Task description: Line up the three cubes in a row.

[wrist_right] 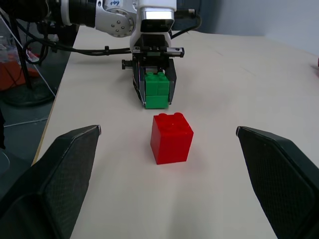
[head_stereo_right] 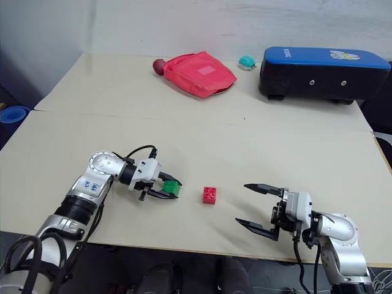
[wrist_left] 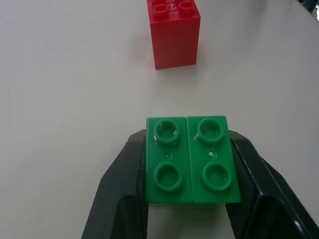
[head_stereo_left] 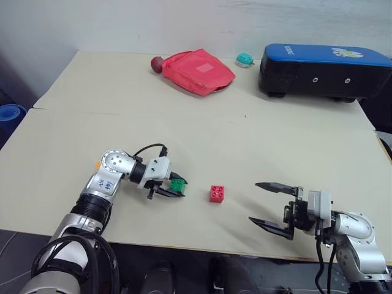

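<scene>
Our left gripper (head_stereo_left: 173, 187) is clamped on the green cube (head_stereo_left: 177, 184), one black finger (wrist_left: 122, 174) pressed to each side of it, with the studded face turned toward the wrist camera. We hold it low over the surface (head_stereo_left: 245, 141), the gripper pointing across toward our right side. Whether the cube's lower edge touches the surface we cannot tell.

Just past the tips of the left gripper, in the direction it points, the red cube (head_stereo_left: 216, 193) stands upright on the surface with its studs up. A small gap of bare surface separates it from the green cube; the two do not touch.

Our right gripper (head_stereo_left: 266, 202) sits on the far side of the red cube from the left one, its fingers spread wide apart and holding nothing. It points back toward the red cube, which lies between the two grippers, nearer the left than the right. In the right wrist view the red cube is centred between the spread fingers (wrist_right: 55, 174), with the green cube and the left gripper in line beyond it.

Well beyond both grippers, at the far side of the surface, lie a red pouch (head_stereo_left: 199, 71), a dark red ball (head_stereo_left: 157, 64) touching its edge, a small teal round thing (head_stereo_left: 244, 59) and a blue-topped black case (head_stereo_left: 321, 70).
</scene>
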Controlling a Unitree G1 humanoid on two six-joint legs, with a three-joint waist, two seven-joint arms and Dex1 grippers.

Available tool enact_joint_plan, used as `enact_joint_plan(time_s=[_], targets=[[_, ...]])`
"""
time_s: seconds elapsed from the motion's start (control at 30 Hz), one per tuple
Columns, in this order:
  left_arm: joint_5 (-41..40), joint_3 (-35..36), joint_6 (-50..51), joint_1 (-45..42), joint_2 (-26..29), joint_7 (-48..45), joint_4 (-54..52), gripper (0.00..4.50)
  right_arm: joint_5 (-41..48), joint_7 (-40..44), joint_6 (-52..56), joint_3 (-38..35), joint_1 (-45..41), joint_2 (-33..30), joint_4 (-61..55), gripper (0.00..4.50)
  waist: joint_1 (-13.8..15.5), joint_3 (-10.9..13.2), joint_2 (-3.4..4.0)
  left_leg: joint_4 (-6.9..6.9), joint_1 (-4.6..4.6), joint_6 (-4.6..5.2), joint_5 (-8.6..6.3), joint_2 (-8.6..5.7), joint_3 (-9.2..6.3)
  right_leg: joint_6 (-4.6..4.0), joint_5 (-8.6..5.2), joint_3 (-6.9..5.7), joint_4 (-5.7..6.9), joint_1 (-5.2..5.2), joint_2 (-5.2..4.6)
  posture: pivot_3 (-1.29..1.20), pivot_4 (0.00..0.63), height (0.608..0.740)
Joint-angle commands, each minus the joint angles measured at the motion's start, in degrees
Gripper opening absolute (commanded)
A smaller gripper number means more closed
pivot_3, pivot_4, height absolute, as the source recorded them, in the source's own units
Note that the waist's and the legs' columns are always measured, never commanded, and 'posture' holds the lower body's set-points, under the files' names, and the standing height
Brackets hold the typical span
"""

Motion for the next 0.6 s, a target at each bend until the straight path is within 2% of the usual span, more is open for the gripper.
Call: enact_joint_plan(time_s=[0.03,0.4,0.43,0.6], targets=[[0.14,-1.54,3.31,2.21,0.47,-1.13,-3.72,1.51,0.46,-0.90,0.49,-0.18,-0.05,-0.38,-2.18,4.50,0.01,0.00,0.00,0.00,0.00,0.00,-0.01,0.00,0.00,0.00,0.00,0.00,0.00,0.00,0.00,0.00,0.150,0.740],[2.01,-2.63,8.39,4.00,0.96,0.42,-6.70,1.51,-0.04,-2.65,1.61,1.68,-2.13,0.09,-2.41,4.50,-0.03,-0.01,0.02,0.00,0.04,0.01,-0.01,0.01,-0.01,0.00,0.00,0.01,0.02,0.04,0.00,0.00,0.150,0.740],[1.83,-2.38,7.84,3.99,0.86,0.81,-7.24,2.24,0.01,-2.73,1.62,1.81,-2.12,0.02,-2.47,4.50,-0.02,-0.01,0.02,0.00,0.05,0.01,-0.01,0.01,-0.01,0.00,0.00,0.01,0.02,0.05,0.00,0.00,0.150,0.740],[0.71,-0.29,6.62,3.85,0.57,3.39,-9.74,3.66,0.15,-3.11,1.85,2.25,-2.07,-0.04,-2.80,4.50,0.00,-0.01,0.02,0.02,0.03,0.02,-0.01,0.00,-0.02,0.00,0.00,0.01,0.02,0.05,-0.02,0.00,0.150,0.740]])
